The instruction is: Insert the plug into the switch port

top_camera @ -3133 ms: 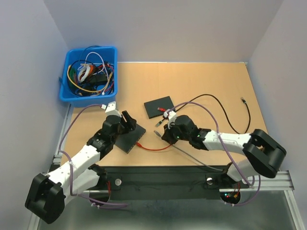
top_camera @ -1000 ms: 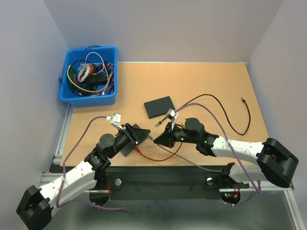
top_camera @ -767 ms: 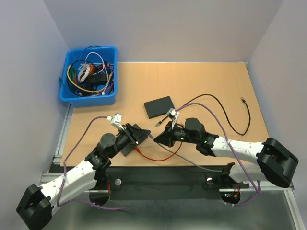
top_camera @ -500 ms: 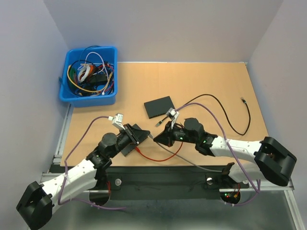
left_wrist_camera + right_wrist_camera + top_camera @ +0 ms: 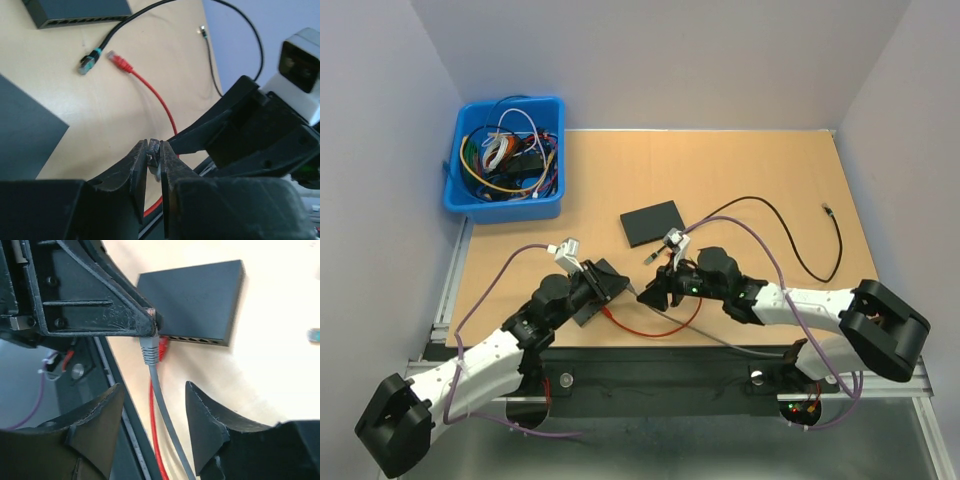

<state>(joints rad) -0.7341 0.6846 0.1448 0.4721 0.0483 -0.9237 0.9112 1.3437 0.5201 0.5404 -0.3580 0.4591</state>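
Observation:
My left gripper is shut on the grey plug, which is pinched at the fingertips. In the right wrist view that plug hangs from the left fingertips, just in front of the dark switch and its row of ports. My right gripper is open, and the grey cable runs loose between its fingers. From above, the left gripper and the right gripper are close together beside the switch.
A red cable loops near the front edge; one red plug lies at the switch ports and another lies beside a teal-tipped black cable. A second switch lies farther back. A blue bin of cables stands at the back left.
My left gripper has shut on the grey plug. My right gripper has opened, let go of the cable and drawn back a little.

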